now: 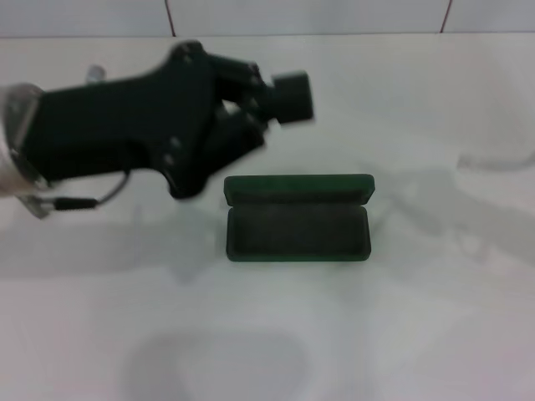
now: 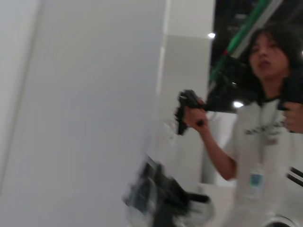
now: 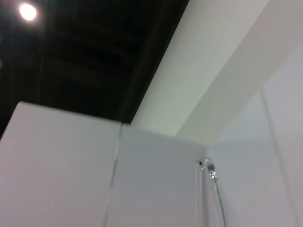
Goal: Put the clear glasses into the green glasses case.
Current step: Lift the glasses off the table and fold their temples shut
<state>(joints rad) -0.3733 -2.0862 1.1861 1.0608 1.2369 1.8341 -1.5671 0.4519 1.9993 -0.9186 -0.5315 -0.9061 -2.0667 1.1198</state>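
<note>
Your left gripper's fingers hang at twelve o'clock from the open green glasses case (image 1: 298,219), whose long axis runs three to nine on the table (image 1: 435,317). Finger state: almost shut. I can't find the clear glasses.

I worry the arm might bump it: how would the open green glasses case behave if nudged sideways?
The green glasses case looks rigid, so it would probably move as one piece. It lies flat and low on the smooth white table, so sliding seems likelier than tipping. Its raised lid might swing on the hinge.
</note>
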